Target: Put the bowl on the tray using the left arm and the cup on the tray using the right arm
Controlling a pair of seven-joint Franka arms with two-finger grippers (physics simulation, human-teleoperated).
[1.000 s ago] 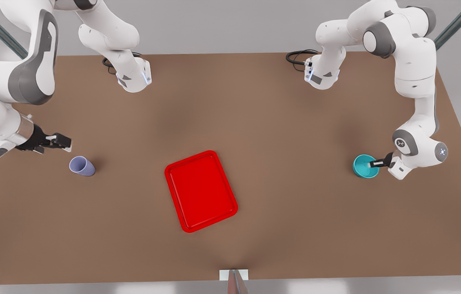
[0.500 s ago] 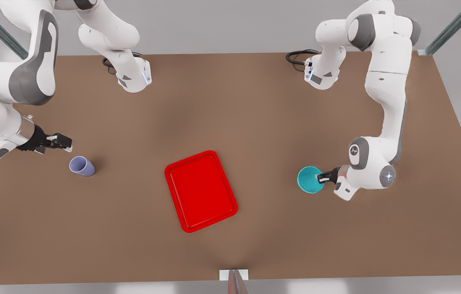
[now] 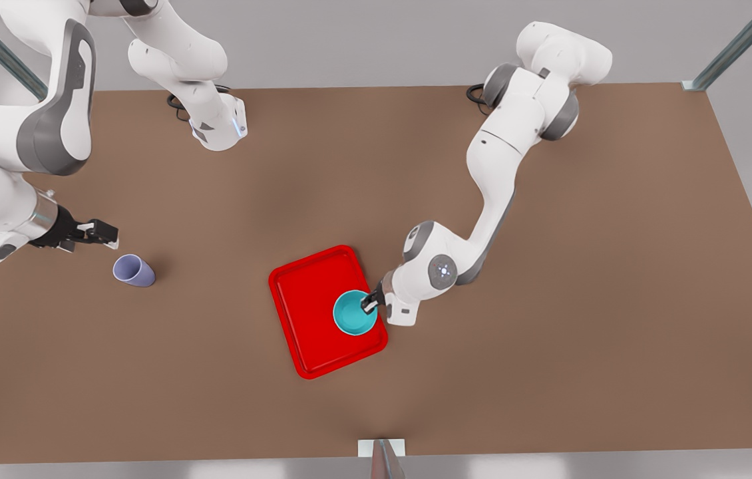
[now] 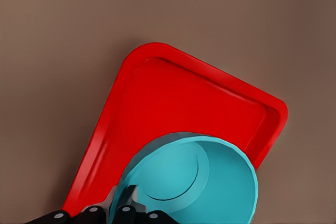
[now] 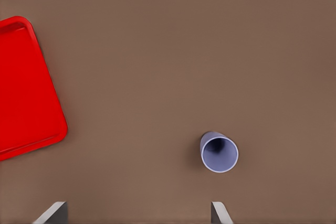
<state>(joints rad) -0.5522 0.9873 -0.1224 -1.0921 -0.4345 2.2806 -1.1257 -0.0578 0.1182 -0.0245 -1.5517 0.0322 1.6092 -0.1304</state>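
Left hand [image 3: 371, 303] is clamped on the rim of the bowl [image 3: 355, 313], over the right part of the tray [image 3: 306, 313], mid-frame in front view. Right hand [image 3: 102, 233], fingers spread and empty, at left; cup [image 3: 132, 271] stands on the surface [image 3: 549, 372] just below-right of it.

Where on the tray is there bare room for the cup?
The tray is bare from its rim on the front view's left across to the bowl. The corner toward the left claw, shut on the bowl's rim, is crowded. The cup stands by the open right claw.
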